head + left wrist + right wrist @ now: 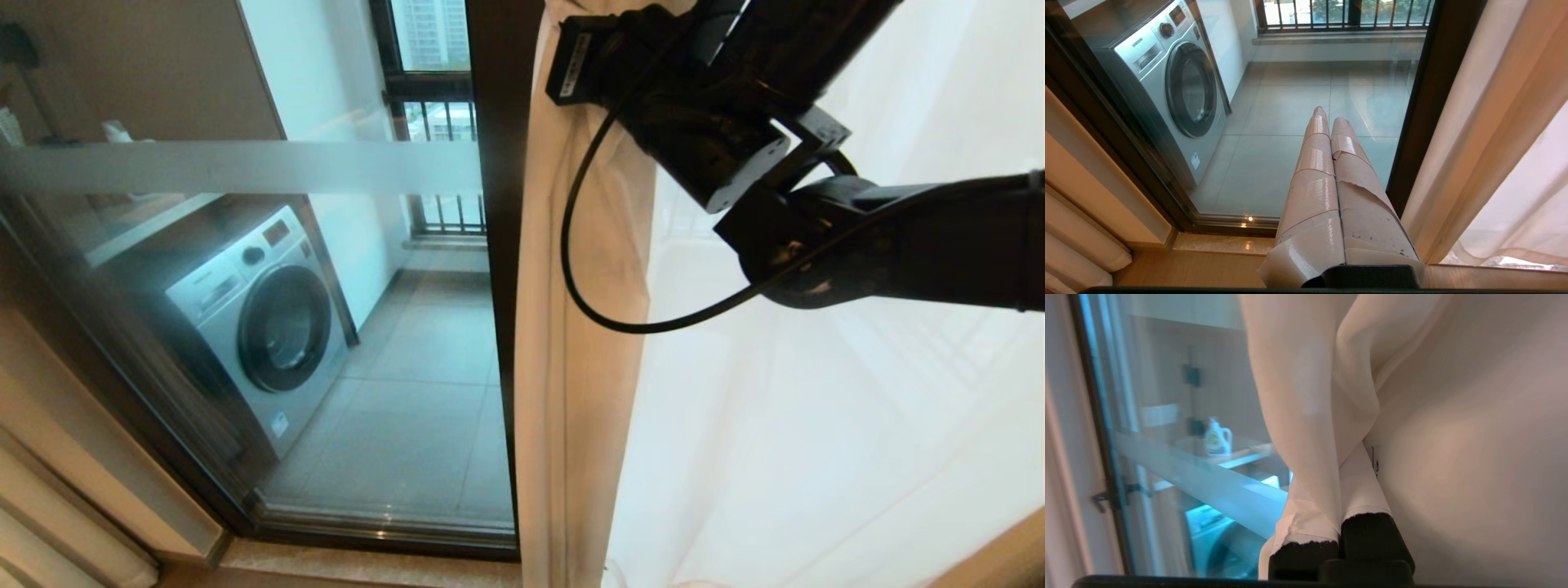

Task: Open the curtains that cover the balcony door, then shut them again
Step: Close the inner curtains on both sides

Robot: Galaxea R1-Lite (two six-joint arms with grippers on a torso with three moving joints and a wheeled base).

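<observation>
The sheer white curtains (816, 408) hang on the right, and their cream hemmed edge (571, 367) lies against the dark frame post (498, 245) of the balcony door. The glass pane (408, 367) to the left is uncovered, crossed by a frosted band (245, 167). My right arm (816, 220) reaches high to that hem. In the right wrist view the right gripper (1337, 465) is shut on a fold of the curtains (1298, 375), which runs down between its taped fingers (1361, 486). My left gripper (1331, 119) is shut and empty, pointing at the glass low down, left of the curtains (1486, 122).
Behind the glass stands a silver washing machine (261, 327) on a tiled balcony floor, with a black-barred railing window (445, 114) beyond. A detergent bottle (1217, 437) sits on a shelf out there. A black cable (588, 269) loops under my right wrist. A stone sill (1208, 265) runs along the door's foot.
</observation>
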